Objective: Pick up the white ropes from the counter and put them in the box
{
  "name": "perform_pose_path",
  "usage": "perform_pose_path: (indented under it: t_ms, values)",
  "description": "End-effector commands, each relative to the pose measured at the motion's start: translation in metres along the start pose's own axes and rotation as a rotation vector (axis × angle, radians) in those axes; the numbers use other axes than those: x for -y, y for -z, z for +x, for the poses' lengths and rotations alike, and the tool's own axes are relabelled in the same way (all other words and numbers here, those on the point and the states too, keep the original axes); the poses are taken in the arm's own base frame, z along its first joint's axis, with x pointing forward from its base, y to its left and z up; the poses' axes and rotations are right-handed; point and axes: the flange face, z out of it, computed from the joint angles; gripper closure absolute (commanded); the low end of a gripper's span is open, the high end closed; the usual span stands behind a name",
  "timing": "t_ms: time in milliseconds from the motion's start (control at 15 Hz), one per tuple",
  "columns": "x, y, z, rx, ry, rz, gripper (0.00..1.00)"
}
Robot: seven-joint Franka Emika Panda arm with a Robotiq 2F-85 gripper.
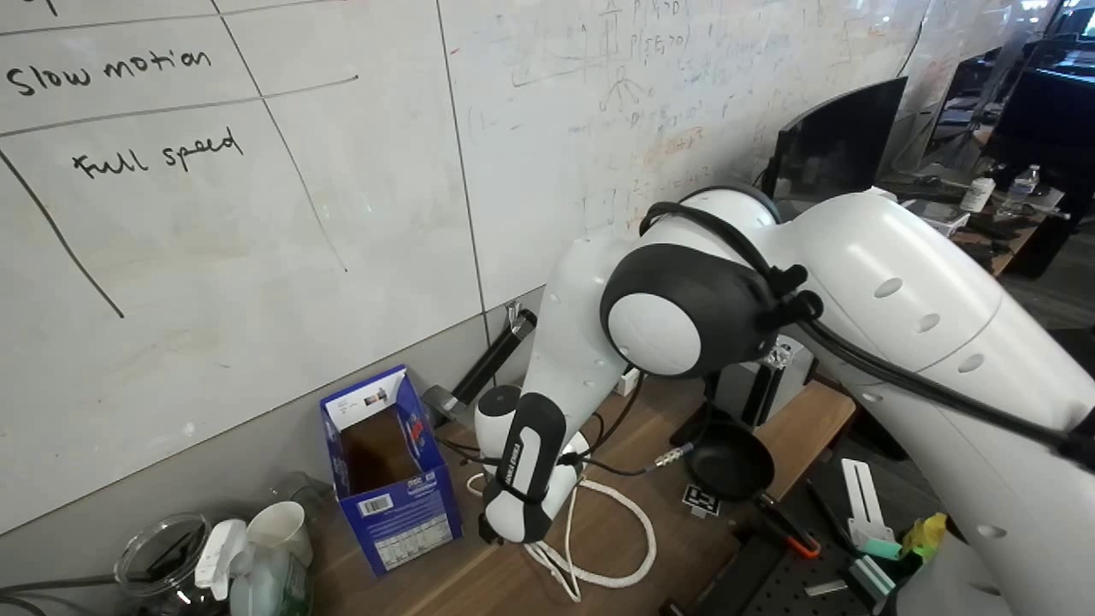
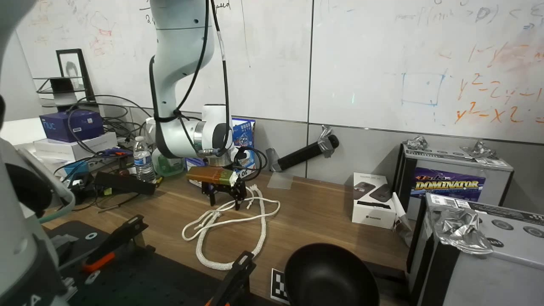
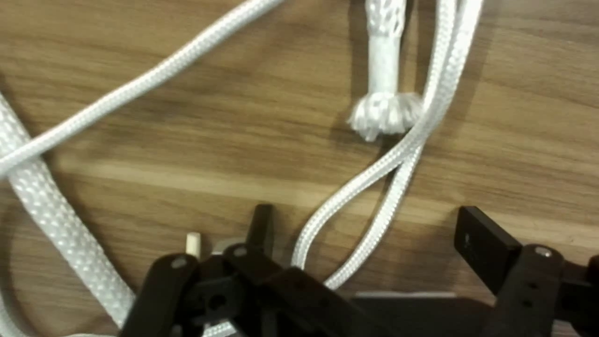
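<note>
White ropes [image 2: 262, 231], braided, lie in loose loops on the bench [image 2: 310, 204], a brown wooden surface with streaked grain. One length is thick and coarsely woven, bent in a broad curve on the near side; a thinner cord [image 3: 140, 85], finer in weave, crosses it. In the wrist view a blunt end [image 3: 383, 70], smoothly bound, splays into a frayed tuft [image 3: 381, 114] that, as seen, meets a doubled length of thin cord. The black pincer [image 3: 367, 224] stands over the ropes with its angular fingers [image 3: 482, 248] spread wide; a thin loop shows between them, though contact with the finger on the left cannot be told. Blue printed cardboard forms the box [image 1: 411, 506], upright, rectangular, brown inside, its top uncovered, with white label patches; in an exterior view it stands left of the ropes, near the far wall [image 1: 453, 351]. On its left are a pale cup [image 1: 281, 530], a trigger spray bottle [image 1: 265, 586] and a round clear jar [image 1: 154, 590]. In an exterior view the jointed white arm [image 2: 180, 138] stands in front of the box, screening part of it. To the right, near side: a black bowl-shaped pan [image 2: 329, 276] overlapping a checkered marker [image 2: 278, 285]; farther right, a white carton [image 2: 372, 214] and two grey box-shaped units [image 2: 488, 276] patched with crumpled silver tape [image 2: 459, 231]. A black bar [image 2: 297, 160] is taped aslant to the far wall.
</note>
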Motion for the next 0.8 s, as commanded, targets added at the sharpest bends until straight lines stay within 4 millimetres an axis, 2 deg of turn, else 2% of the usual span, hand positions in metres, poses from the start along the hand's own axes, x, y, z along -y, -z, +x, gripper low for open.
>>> perform_pose_path:
  t_ms: [0, 733]
  values:
    - [0.0018, -0.0032, 0.0064, -0.012, 0.021, -0.024, 0.0]
    - [0.0006, -0.0022, 0.0066, -0.007, 0.021, -0.024, 0.0]
